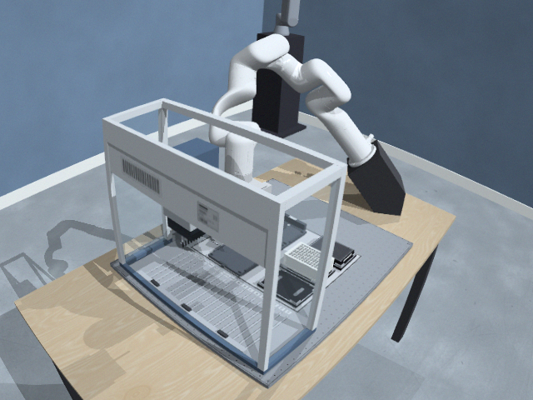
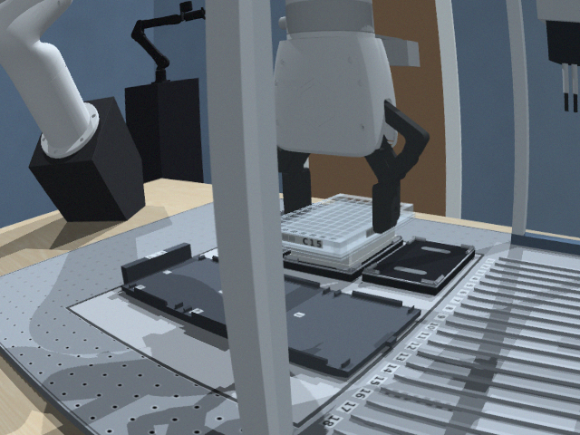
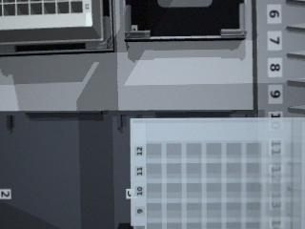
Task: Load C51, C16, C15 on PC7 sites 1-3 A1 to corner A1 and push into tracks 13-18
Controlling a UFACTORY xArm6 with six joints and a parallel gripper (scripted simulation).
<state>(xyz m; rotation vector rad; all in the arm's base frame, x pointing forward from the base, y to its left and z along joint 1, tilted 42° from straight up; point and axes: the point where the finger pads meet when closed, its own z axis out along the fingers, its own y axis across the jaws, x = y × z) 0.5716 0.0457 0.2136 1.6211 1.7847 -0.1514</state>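
My gripper point(image 2: 341, 213) is shut on C15 point(image 2: 343, 227), a clear 96-well plate with its label facing the exterior camera, held level in the air. In the wrist view C15 point(image 3: 214, 174) fills the lower right, over the dark carrier PC7 point(image 3: 62, 167) beyond its "2" mark, towards the track numbers. PC7 point(image 2: 262, 309) lies on the apron, handle point(image 2: 157, 262) at the left, all sites bare. The white deep-well block C51 point(image 3: 48, 14) sits in its nest. Nest S3 point(image 2: 419, 264) is empty. Dark C16 point(image 1: 341, 252) lies in nest S1.
The instrument's white frame posts point(image 2: 247, 210) stand close around the work area. The loading rails point(image 2: 491, 327) with numbered tracks point(image 3: 274, 52) run along the apron's edge. A pipetting head point(image 2: 564, 46) hangs at the upper right. A black box point(image 2: 89, 163) stands on the table.
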